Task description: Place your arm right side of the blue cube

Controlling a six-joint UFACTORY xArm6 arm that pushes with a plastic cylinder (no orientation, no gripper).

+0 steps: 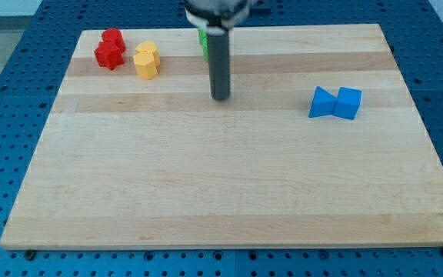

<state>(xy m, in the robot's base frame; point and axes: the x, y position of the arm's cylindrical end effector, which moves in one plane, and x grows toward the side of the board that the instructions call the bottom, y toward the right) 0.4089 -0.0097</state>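
- Wooden counter (229, 192) fills most of the view, pale planks, sitting on a blue perforated base (6, 115).
- Dark rod (219, 65) comes down from the view's top centre, upright; the arm has no gripper, so nothing to call apart or together, just a plain rod end.
- The tip (220, 98) rests on the counter in the upper middle, touching no block.
- Blue cube (348, 103) sits on the view's right side, upper half of the counter, well apart from the tip, which is on the cube's left.
- Blue triangular block (322, 102) is just left of the blue cube, touching it or nearly so; it lies between cube and tip.
- Yellow block (147, 61), rounded shape, upper left area, well left of the rod.
- Red block (109, 55), star-like, just left of the yellow one, with a second red block (113, 37) touching it from above; exact shape of that one unclear.
- Green block (204, 42) mostly hidden behind the rod near the top edge, shape cannot be made out.
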